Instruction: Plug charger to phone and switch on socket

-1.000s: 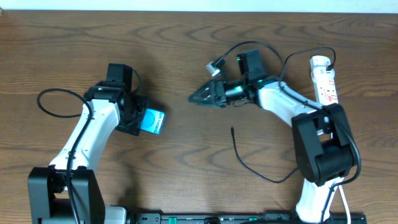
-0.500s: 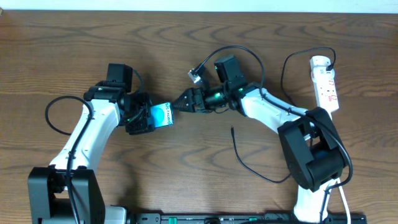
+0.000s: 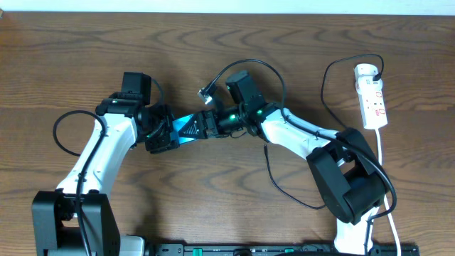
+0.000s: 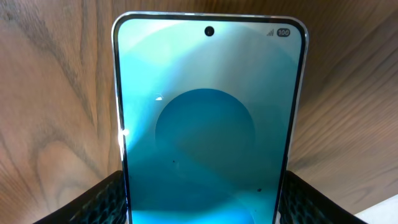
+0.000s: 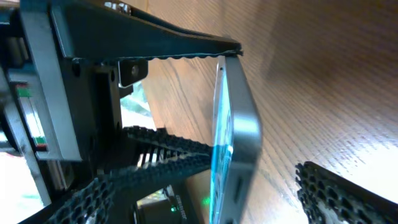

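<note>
The phone (image 3: 183, 128) is held off the table, its cyan screen (image 4: 208, 124) filling the left wrist view. My left gripper (image 3: 169, 134) is shut on its long edges, one finger (image 4: 93, 199) at each side. My right gripper (image 3: 193, 129) is open and straddles the phone's free end. In the right wrist view the phone (image 5: 239, 134) shows edge-on between the two fingers, with a gap to the right finger (image 5: 348, 193). The charger (image 3: 279, 186) lies loose on the table, its plug tip (image 3: 265, 148) below the right arm. The socket (image 3: 371, 96) lies at the far right.
A white cord (image 3: 384, 185) runs from the socket toward the front edge. A black cable (image 3: 333, 71) loops from the socket's top end. The left arm's own cable (image 3: 60, 131) loops at the left. A black bar (image 3: 284, 249) lines the table's front edge.
The right arm has swung left across the table and its open jaws now stand around the phone's free end. The left gripper has turned the phone toward the right arm.
</note>
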Tool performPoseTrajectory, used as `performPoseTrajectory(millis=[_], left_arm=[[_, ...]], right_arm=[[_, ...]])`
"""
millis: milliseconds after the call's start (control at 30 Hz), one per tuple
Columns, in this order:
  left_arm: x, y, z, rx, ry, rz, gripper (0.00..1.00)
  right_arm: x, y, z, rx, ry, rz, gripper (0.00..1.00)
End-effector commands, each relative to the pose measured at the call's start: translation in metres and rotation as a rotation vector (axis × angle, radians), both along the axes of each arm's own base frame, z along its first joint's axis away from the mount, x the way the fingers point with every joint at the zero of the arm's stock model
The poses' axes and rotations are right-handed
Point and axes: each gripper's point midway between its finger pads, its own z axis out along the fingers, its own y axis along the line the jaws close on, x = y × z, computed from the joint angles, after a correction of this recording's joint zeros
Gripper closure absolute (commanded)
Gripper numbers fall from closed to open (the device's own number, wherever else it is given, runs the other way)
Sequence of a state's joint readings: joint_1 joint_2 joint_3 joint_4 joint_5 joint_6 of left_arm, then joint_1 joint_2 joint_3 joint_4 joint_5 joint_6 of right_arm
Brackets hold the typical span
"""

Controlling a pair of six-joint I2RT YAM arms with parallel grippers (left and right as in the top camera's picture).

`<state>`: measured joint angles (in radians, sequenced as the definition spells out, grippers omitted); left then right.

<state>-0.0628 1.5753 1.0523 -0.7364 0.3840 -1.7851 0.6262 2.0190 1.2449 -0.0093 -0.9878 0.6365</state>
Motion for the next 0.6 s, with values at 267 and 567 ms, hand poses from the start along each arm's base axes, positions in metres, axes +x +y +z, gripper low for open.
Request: performPoseTrajectory(millis=[267,567], left_arm=[[-0.006,-0.015,0.007,-0.094,0.028,0.012,0.93],[-0.009,-0.018,0.007,-0.105,0.039,-0.001,0.93]], right_arm=[[0.008,0.007,-0.005,-0.065,-0.007,-0.082,0.21],[0.009,0.007,-0.007,-0.077,0.009,-0.101,0.51]])
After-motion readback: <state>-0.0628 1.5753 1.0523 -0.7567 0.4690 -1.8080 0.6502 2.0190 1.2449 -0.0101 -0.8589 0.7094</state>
